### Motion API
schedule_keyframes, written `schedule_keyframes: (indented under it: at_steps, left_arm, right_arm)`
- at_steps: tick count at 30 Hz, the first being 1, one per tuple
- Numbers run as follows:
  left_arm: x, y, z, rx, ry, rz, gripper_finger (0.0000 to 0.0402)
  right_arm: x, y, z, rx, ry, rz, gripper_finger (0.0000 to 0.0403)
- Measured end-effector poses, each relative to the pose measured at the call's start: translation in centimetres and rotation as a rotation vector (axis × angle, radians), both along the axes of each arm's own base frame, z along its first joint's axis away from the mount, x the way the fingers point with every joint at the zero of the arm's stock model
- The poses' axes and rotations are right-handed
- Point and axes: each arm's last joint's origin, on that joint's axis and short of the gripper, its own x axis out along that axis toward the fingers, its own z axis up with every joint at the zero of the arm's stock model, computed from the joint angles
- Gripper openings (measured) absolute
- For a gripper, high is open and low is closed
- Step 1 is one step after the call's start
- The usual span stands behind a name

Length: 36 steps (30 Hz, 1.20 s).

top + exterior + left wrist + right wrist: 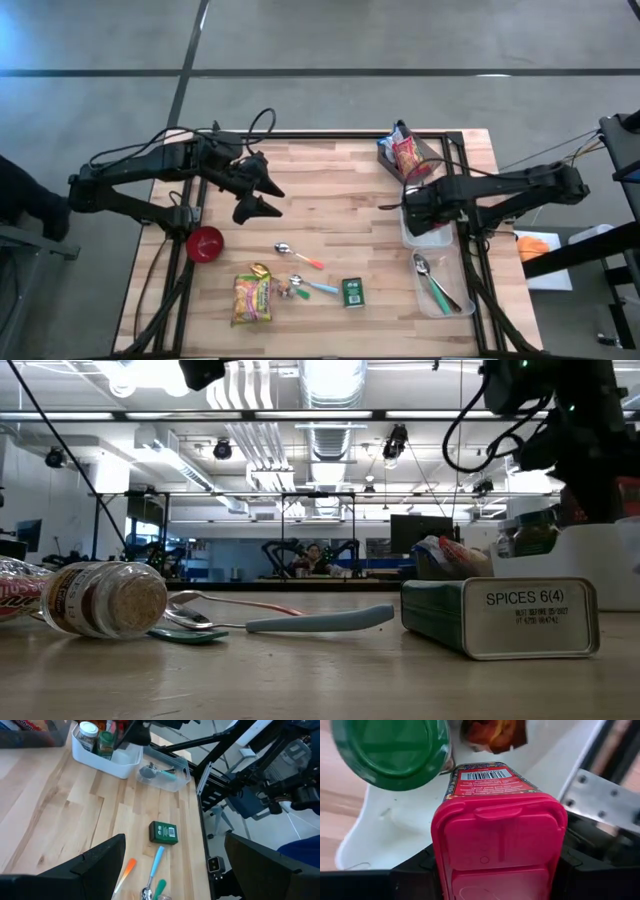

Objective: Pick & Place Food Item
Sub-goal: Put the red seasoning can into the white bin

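Note:
My right gripper (pixel 425 208) points down into the white bin (pixel 432 238) at the table's right and is shut on a red-lidded spice container (pixel 497 845) with a barcode label. A green-lidded jar (pixel 395 750) stands beside it in the bin. My left gripper (pixel 262 197) hangs open above the bare table left of centre, touching nothing. On the near part of the table lie a noodle packet (pixel 252 297), a small jar (pixel 283 290) on its side, three spoons (pixel 297 256) and a green spice tin (pixel 352 291). My right gripper pinches the red-lidded container between its two fingers (pixel 415 870), one on each side just below the lid (pixel 440 855). The fingers come from above, pointing down. The container is upright, lid toward the wrist; its bottom is hidden, so whether it rests on the bin floor cannot be told.
A red bowl (pixel 205 243) sits near the left edge. A clear tray (pixel 440 285) with spoons lies in front of the white bin, and a dark bin with snack bags (pixel 405 155) stands behind it. The table's middle is bare wood.

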Motion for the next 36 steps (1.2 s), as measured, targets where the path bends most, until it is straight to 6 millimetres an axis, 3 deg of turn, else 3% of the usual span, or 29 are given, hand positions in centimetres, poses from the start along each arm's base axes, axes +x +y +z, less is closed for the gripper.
schedule_keyframes:
  at_steps: [7, 17, 24, 31, 36]
  left_arm:
    - [-0.1, 0.0, 0.1, 0.0, -0.003, 0.0, 0.0342]
    - [-0.1, 0.0, 0.1, 0.001, -0.003, -0.001, 0.0342]
    - [-0.1, 0.0, 0.1, 0.001, -0.003, -0.001, 0.0342]
    - [-0.1, 0.0, 0.1, 0.004, -0.003, -0.003, 0.0342]
    - [-0.2, 0.0, -0.1, 0.007, 0.009, -0.007, 0.0342]
  right_arm:
    - [0.0, -0.5, -2.5, 0.024, -0.046, -0.017, 0.0199]
    - [-0.6, -0.4, -4.2, 0.031, -0.026, 0.028, 0.0199]
    - [-0.5, -0.5, -4.3, 0.027, -0.039, 0.037, 0.0199]
    - [-0.5, -0.4, -4.2, 0.034, -0.041, 0.066, 0.0297]
    - [0.0, -0.4, -3.1, 0.039, -0.07, 0.097, 0.0343]
